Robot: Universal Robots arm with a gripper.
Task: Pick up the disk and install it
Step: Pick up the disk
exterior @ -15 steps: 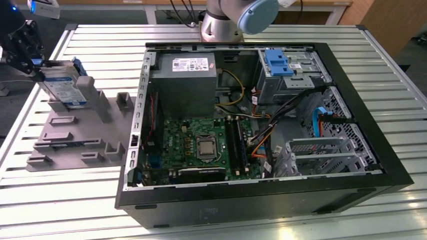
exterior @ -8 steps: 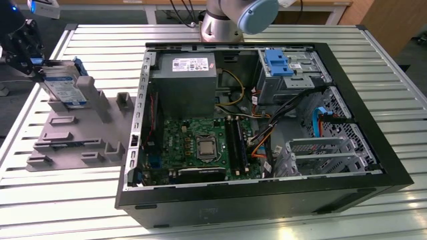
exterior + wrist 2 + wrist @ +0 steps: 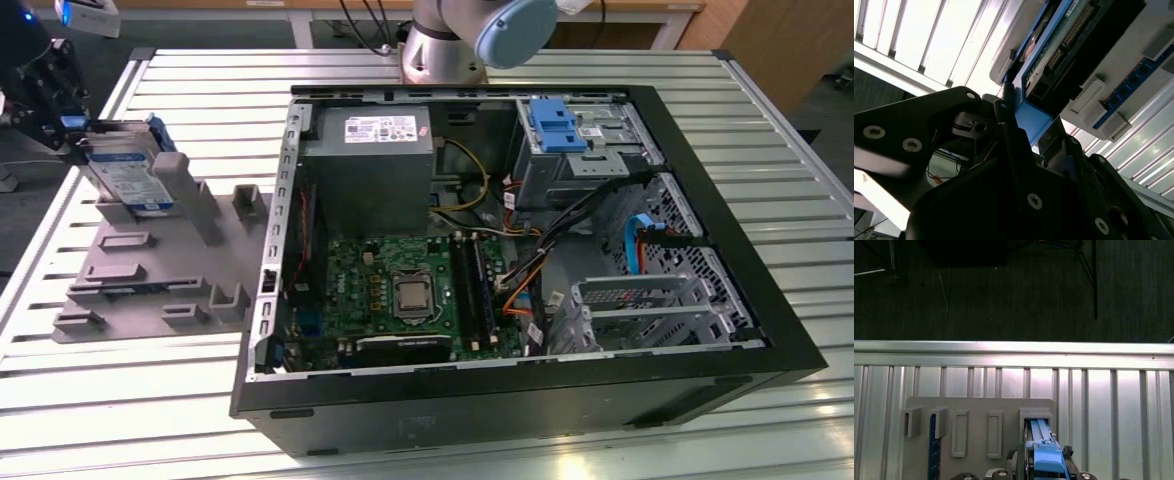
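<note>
The pincer [image 3: 1031, 127] clamps the disk [image 3: 130, 172] by its blue carrier edge; a straight pull from the grey rack [image 3: 160, 265] should avoid jamming.

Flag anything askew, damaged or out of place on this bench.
Nothing looks damaged or spilled. The disk stands on edge in the grey fixture at the exterior view's left, leaning slightly instead of square to its slot, with the claw at its upper end.
</note>
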